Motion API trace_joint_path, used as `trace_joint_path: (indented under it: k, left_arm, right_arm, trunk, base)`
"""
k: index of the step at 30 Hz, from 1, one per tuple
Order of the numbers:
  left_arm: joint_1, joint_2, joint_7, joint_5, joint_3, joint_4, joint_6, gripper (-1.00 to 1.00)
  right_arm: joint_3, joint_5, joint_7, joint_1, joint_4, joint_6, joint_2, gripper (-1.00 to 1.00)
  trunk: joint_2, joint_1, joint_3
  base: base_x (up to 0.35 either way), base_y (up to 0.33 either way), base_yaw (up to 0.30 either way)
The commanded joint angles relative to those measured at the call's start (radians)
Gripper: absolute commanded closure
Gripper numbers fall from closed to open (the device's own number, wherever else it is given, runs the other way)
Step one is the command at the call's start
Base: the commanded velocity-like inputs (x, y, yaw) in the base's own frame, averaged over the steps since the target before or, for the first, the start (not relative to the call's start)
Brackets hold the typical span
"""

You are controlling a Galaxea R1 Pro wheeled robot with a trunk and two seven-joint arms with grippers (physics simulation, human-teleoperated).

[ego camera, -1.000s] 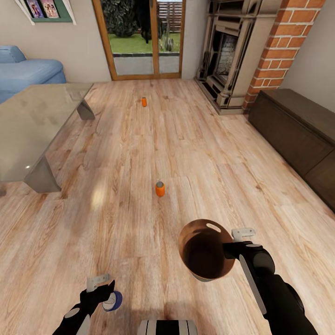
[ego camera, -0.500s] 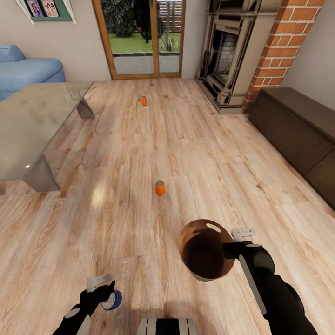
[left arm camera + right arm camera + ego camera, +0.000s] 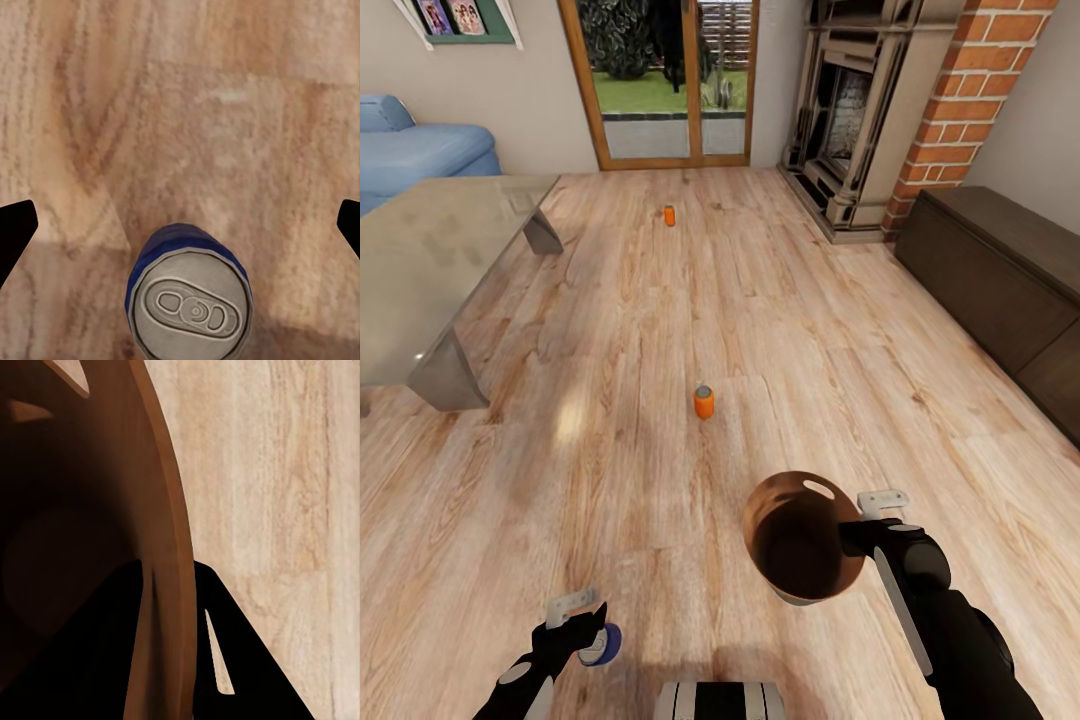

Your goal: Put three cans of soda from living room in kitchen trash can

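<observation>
Your right gripper (image 3: 857,537) is gripping the trash can (image 3: 800,540) by its rim, jaws clamped over the wall. Your left gripper (image 3: 588,640) is hanging above a blue can (image 3: 189,300), jaws wide. Two orange soda cans are standing on the floor (image 3: 780,330): one near (image 3: 704,402), one far (image 3: 670,215).
</observation>
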Motion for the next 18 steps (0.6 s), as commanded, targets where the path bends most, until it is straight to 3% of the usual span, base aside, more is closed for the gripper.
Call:
trace_joint_path:
  k: [1, 18]
  left_arm:
    - [0.000, 0.000, 0.000, 0.000, 0.000, 0.000, 0.000, -1.00]
    - [0.000, 0.000, 0.000, 0.000, 0.000, 0.000, 0.000, -1.00]
  right_arm:
    - [0.000, -0.012, 0.003, 0.000, 0.000, -0.001, 0.000, 1.00]
    - [-0.001, -0.013, 0.003, -0.001, -0.004, -0.001, 0.000, 1.00]
  trunk:
    - [0.000, 0.000, 0.000]
    - [0.000, 0.000, -0.018]
  base:
    - [0.000, 0.000, 0.000]
    - [0.000, 0.000, 0.000]
